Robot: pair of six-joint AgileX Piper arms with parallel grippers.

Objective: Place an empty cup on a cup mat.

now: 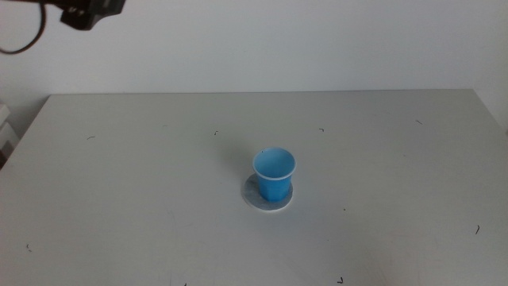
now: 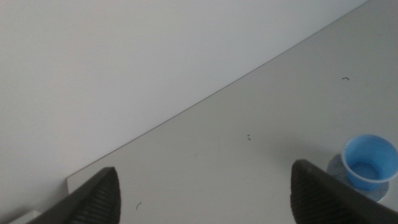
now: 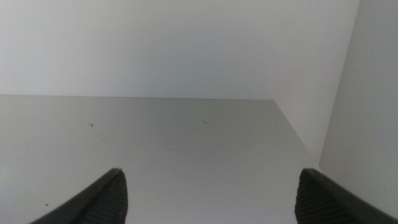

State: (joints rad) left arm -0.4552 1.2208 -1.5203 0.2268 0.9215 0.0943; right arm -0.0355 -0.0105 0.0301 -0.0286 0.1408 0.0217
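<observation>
— Left gripper [image 2: 205,199] first: where is it, and how do the jaws stand?

— High above the table's far left corner. Its own wrist view shows the two dark jaws spread wide with nothing between them. In the middle view only a dark piece of that arm [image 1: 91,12] and a looping cable [image 1: 24,40] show at the upper left edge.

— And the right gripper [image 3: 208,199]?

— It does not appear in the middle view at all. Its wrist view shows the jaws wide apart and empty, looking out over bare grey table [image 3: 155,143] toward a white wall [image 3: 174,43].

— Where is the cup?

— The cup [image 1: 275,173] stands upright on the cup mat [image 1: 255,199], near the middle of the table [image 1: 119,199], well apart from both grippers. The middle view shows the mat's pale rim ringing the cup's base. The left wrist view also catches the cup [image 2: 370,162] — blue inside, nothing in it — with a sliver of mat [image 2: 336,167] beside it, partly hidden by one jaw. The right wrist view shows neither.

— Any writing or labels?

— None legible; only small dark specks on the tabletop.
</observation>
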